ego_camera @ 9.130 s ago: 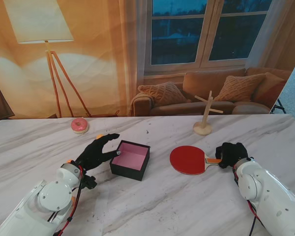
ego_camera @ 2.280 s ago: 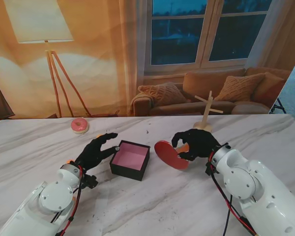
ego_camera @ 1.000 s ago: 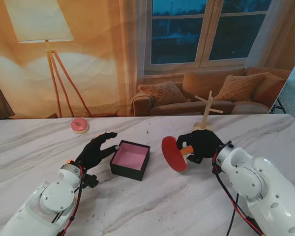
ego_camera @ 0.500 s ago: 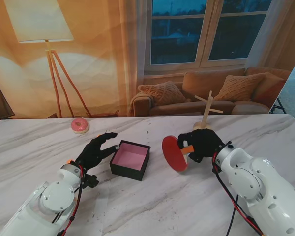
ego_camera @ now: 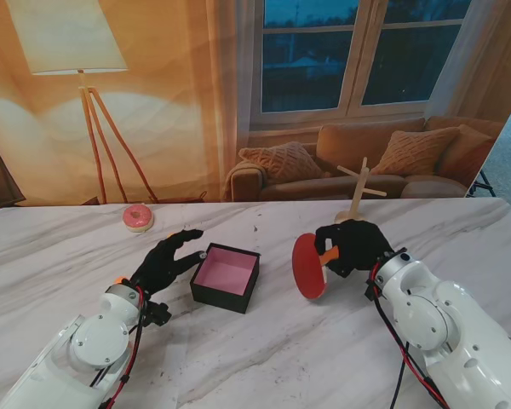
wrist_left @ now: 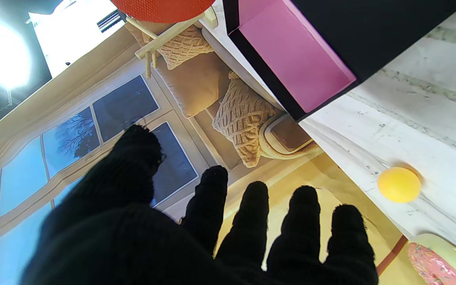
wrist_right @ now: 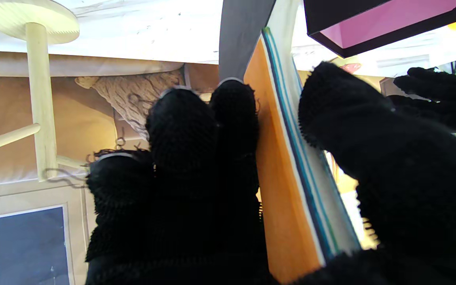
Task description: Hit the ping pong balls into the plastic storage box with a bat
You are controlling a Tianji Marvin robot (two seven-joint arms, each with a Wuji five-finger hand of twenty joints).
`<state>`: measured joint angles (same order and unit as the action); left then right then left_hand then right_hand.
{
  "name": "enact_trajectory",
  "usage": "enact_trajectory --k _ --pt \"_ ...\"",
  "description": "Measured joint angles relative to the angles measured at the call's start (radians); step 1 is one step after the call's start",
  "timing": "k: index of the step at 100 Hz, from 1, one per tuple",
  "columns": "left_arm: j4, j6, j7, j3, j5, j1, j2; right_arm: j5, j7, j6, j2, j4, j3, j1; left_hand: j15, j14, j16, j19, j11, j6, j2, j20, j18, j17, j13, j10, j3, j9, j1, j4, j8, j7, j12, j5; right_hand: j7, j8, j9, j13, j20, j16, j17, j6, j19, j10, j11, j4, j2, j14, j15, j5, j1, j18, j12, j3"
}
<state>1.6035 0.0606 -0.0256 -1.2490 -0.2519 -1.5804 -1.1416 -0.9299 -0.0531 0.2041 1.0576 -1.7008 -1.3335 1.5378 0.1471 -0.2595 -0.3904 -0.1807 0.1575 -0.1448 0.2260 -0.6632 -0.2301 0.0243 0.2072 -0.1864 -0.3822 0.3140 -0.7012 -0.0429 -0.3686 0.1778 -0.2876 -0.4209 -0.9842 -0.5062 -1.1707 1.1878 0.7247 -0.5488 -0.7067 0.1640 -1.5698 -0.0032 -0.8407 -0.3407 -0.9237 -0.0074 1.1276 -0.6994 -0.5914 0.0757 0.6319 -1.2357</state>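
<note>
The black storage box (ego_camera: 226, 277) with a pink inside sits open on the marble table (ego_camera: 264, 358). My left hand (ego_camera: 166, 260) rests just left of it, open with fingers spread (wrist_left: 212, 237). A yellow-orange ping pong ball (wrist_left: 399, 184) lies on the table beyond those fingers; in the stand view they mostly hide it. My right hand (ego_camera: 353, 245) is shut on the orange handle (wrist_right: 287, 178) of the red bat (ego_camera: 308, 266). The bat is held off the table, its blade nearly upright, right of the box.
A pink doughnut on the table lies at the far left. A wooden peg stand (ego_camera: 355, 204) rises just behind my right hand. The far table edge runs along the backdrop.
My right hand picked the bat up off the table and swung it toward the box. In the last second it drew back slightly right and the blade turned more edge-on. The left hand stayed still.
</note>
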Motion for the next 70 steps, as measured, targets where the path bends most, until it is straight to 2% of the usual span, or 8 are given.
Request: enact_trajectory --k 19,43,48,55,65,70 --pt "0.000 -0.003 0.002 0.001 0.004 0.001 0.000 -0.008 0.021 -0.002 0.002 -0.008 -0.013 0.007 0.000 0.000 0.000 0.000 0.000 0.000 0.000 0.000 0.000 0.000 0.000 0.000 0.000 0.000 0.000 0.000 0.000 0.000 0.000 0.000 0.000 0.030 -0.050 0.051 -0.009 0.000 -0.047 -0.001 -0.026 0.020 0.002 0.000 -0.016 0.018 0.016 -0.077 0.010 0.016 -0.013 0.000" --pt "0.000 -0.003 -0.001 0.000 0.003 0.000 0.000 -0.006 -0.003 -0.015 0.001 -0.031 -0.021 0.009 0.000 0.000 0.000 0.000 0.000 0.000 0.000 0.000 0.000 0.000 0.000 0.000 0.000 0.000 0.000 0.000 0.000 0.000 0.000 -0.001 -0.037 0.031 -0.050 0.051 -0.015 -0.021 -0.055 -0.008 -0.058 0.020 -0.043 0.000 -0.015 0.019 0.085 -0.080 0.035 0.019 0.018 0.000" --pt "0.000 -0.003 -0.001 0.000 0.003 0.000 0.000 -0.006 -0.003 -0.017 0.000 -0.030 -0.013 0.005 0.000 0.000 0.000 0.000 0.000 0.000 0.000 -0.001 0.000 0.000 0.000 0.000 0.000 0.000 0.000 0.000 0.000 0.003 0.000 -0.032 -0.037 0.031 -0.050 0.051 -0.016 -0.025 -0.055 -0.014 -0.061 0.020 -0.051 0.000 -0.015 0.019 0.096 -0.080 0.035 0.019 0.020 0.000" --pt "0.000 -0.003 -0.001 0.000 0.003 0.000 0.000 -0.004 0.000 -0.023 -0.001 -0.026 0.002 -0.003 0.000 0.000 0.000 0.000 0.000 0.000 0.000 -0.001 0.000 0.000 0.000 0.000 0.000 0.000 0.000 0.000 0.000 0.002 0.000 -0.032 -0.037 0.035 -0.050 0.051 -0.016 -0.027 -0.055 -0.015 -0.065 0.014 -0.070 0.000 -0.015 0.016 0.117 -0.080 0.046 0.018 0.032 0.000" --pt "0.000 -0.003 -0.001 0.000 0.003 0.000 0.000 0.018 0.004 -0.037 -0.001 -0.019 0.018 -0.013 0.000 0.000 0.000 0.000 0.000 0.000 0.000 -0.001 0.000 0.000 0.000 0.000 0.000 0.000 0.000 0.000 0.000 0.002 0.000 -0.032 -0.022 0.043 -0.049 0.051 -0.016 -0.038 -0.054 -0.056 -0.072 0.009 -0.100 0.000 -0.015 0.012 0.145 -0.079 0.059 0.011 0.044 -0.002" --pt "0.000 -0.003 0.000 0.000 0.003 0.000 0.000 0.029 0.004 -0.042 0.000 -0.016 0.023 -0.017 0.000 0.000 0.000 0.000 0.000 0.000 0.000 -0.001 -0.001 0.000 0.000 0.000 0.000 0.000 0.000 0.000 0.000 0.002 0.000 -0.032 0.015 0.024 -0.039 0.051 -0.016 -0.038 -0.053 -0.088 -0.073 -0.011 -0.120 0.000 -0.005 -0.005 0.154 -0.080 0.080 0.005 0.054 -0.002"
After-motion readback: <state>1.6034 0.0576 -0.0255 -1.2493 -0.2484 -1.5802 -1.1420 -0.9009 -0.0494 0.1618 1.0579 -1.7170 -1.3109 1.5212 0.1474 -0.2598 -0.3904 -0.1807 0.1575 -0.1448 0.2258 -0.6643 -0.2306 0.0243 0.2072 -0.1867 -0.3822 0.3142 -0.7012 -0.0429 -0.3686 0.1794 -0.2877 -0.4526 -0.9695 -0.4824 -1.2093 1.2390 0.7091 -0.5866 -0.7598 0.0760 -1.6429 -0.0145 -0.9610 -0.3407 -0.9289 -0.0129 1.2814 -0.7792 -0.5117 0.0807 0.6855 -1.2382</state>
